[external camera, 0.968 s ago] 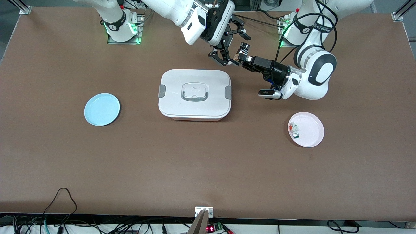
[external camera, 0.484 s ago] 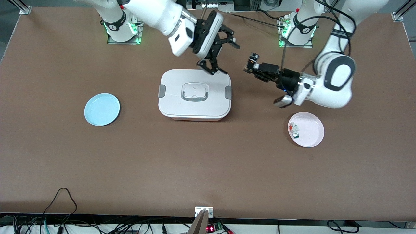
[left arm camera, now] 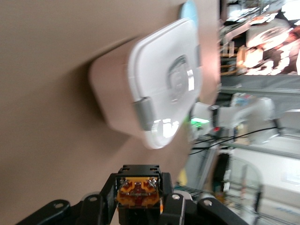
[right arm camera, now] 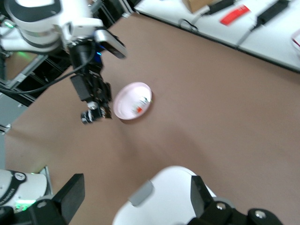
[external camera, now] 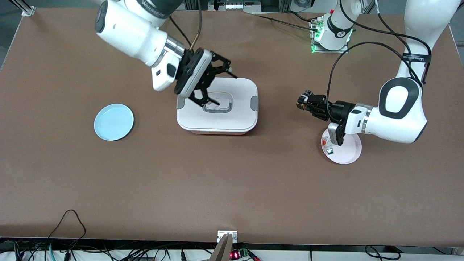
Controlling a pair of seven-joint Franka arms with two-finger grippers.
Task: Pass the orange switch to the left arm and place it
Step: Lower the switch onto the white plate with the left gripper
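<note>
The orange switch [external camera: 303, 102] is held in my left gripper [external camera: 301, 102], over bare table between the box [external camera: 239, 116] and the pink plate [external camera: 348, 148]. In the left wrist view its orange end [left arm camera: 139, 192] sits between the shut jaws, with the box [left arm camera: 154, 79] ahead. My right gripper [external camera: 224, 90] is open and empty over the box lid, near its handle recess. The right wrist view shows the wide-open jaws of the right gripper [right arm camera: 137, 190] above the box [right arm camera: 168, 201], and the left gripper [right arm camera: 93, 110] farther off with the switch [right arm camera: 88, 116].
The pink plate holds a small white, red and green part [external camera: 328, 145]; the plate also shows in the right wrist view [right arm camera: 126, 105]. A light blue plate [external camera: 114, 121] lies toward the right arm's end of the table. Cables lie along the front edge.
The two grippers were together beside the box and have parted. The right gripper swung over the box lid. The left gripper carried the switch toward the pink plate.
</note>
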